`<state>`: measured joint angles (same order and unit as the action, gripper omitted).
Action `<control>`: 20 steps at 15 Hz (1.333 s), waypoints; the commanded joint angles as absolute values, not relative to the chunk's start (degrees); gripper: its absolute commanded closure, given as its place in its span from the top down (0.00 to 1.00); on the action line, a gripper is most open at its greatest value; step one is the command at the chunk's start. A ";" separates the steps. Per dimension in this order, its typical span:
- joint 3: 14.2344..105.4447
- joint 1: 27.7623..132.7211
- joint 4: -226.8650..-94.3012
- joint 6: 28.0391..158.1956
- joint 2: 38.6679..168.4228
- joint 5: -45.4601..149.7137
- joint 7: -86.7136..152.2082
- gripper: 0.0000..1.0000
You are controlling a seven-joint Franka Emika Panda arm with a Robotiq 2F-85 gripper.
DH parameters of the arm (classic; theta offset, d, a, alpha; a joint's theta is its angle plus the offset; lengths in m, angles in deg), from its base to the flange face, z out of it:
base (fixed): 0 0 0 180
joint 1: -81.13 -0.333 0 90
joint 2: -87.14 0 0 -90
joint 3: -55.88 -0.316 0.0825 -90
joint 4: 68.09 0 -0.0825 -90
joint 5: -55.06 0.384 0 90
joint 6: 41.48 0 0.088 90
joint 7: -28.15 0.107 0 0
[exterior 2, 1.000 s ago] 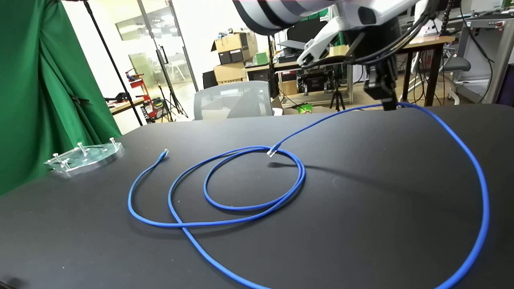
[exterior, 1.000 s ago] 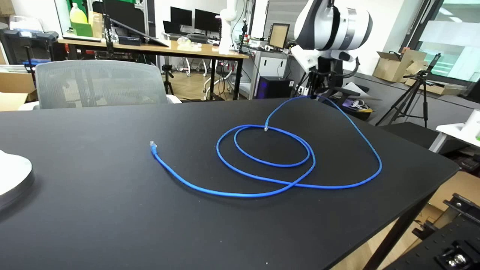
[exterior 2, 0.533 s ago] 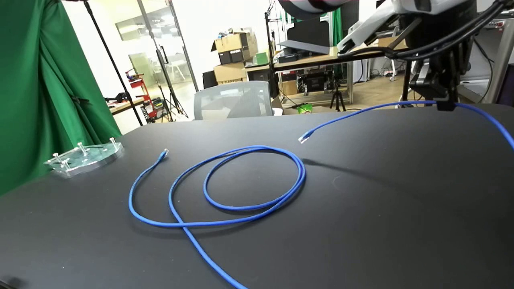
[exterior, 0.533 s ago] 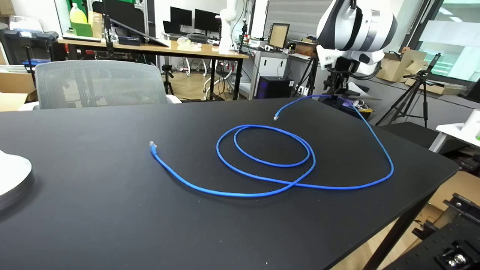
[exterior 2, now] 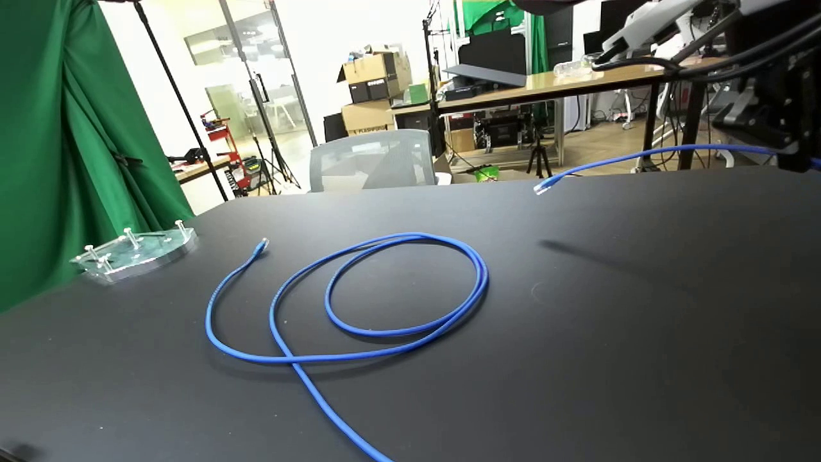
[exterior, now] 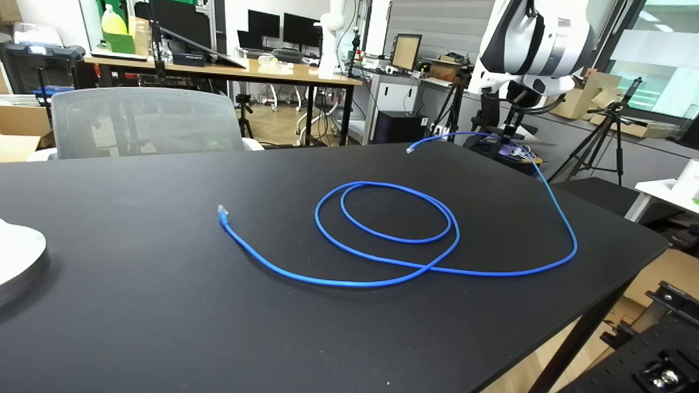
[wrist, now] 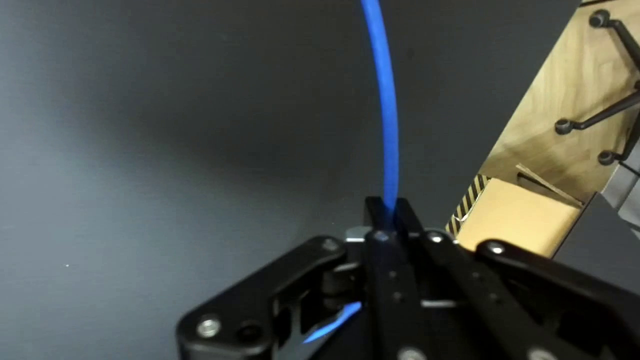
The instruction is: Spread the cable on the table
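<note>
The bright blue cable (exterior: 355,284) lies on the black table (exterior: 164,327) in a round coil with a crossing. One plug end (exterior: 223,214) rests on the table at the left of the coil. My gripper (exterior: 502,141) is shut on the cable near its other end and holds it above the table's far right part. That plug (exterior 2: 544,186) hangs in the air over its shadow. The gripper is at the right edge of an exterior view (exterior 2: 795,160). In the wrist view the cable (wrist: 390,115) runs between the closed fingertips (wrist: 390,212).
A clear plate with bolts (exterior 2: 135,253) stands at the table's left side in an exterior view. A white rounded object (exterior: 22,256) is at the left edge. A mesh chair (exterior: 147,123) stands behind the table. A cardboard box (wrist: 520,217) shows beyond the table edge.
My gripper has moved right in both exterior views with the cable held. The hanging plug has moved from over the coil to the right and back. The coil and the plug on the left stay.
</note>
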<state>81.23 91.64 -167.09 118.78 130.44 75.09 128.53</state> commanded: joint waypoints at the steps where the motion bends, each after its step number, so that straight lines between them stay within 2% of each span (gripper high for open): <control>1: 82.42 93.38 -160.80 116.24 135.32 75.61 138.72 0.02; 6: 84.57 93.87 -155.18 113.64 140.80 74.89 153.37 0.02; 7: 84.84 93.91 -154.32 113.12 141.57 74.79 156.32 0.31; 8: 84.84 94.07 -153.56 112.65 142.12 74.84 159.21 0.32; 13: 85.22 92.95 -152.58 114.38 142.63 72.66 167.95 0.65; 18: 85.96 88.89 -155.94 117.60 140.13 65.53 163.72 0.98; 20: 85.72 87.18 -157.40 116.28 138.58 61.06 159.99 1.00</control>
